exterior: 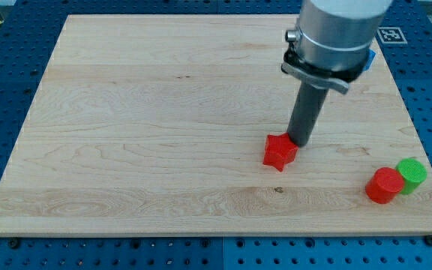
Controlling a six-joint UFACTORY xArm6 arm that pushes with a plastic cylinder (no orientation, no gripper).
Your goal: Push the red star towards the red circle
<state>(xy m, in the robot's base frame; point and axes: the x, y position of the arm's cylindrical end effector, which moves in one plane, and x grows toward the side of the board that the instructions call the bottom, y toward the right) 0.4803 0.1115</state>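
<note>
The red star (279, 152) lies on the wooden board (148, 120), right of the middle and toward the view's bottom. My tip (299, 142) rests at the star's upper right edge, touching it or nearly so. The red circle (384, 185) stands near the board's bottom right corner, well to the right of the star and a little lower. The rod rises from the tip to the grey arm body (336, 34) at the view's top.
A green circle (411, 175) stands touching the red circle on its right side, close to the board's right edge. A blue block (371, 60) peeks out behind the arm body near the top right.
</note>
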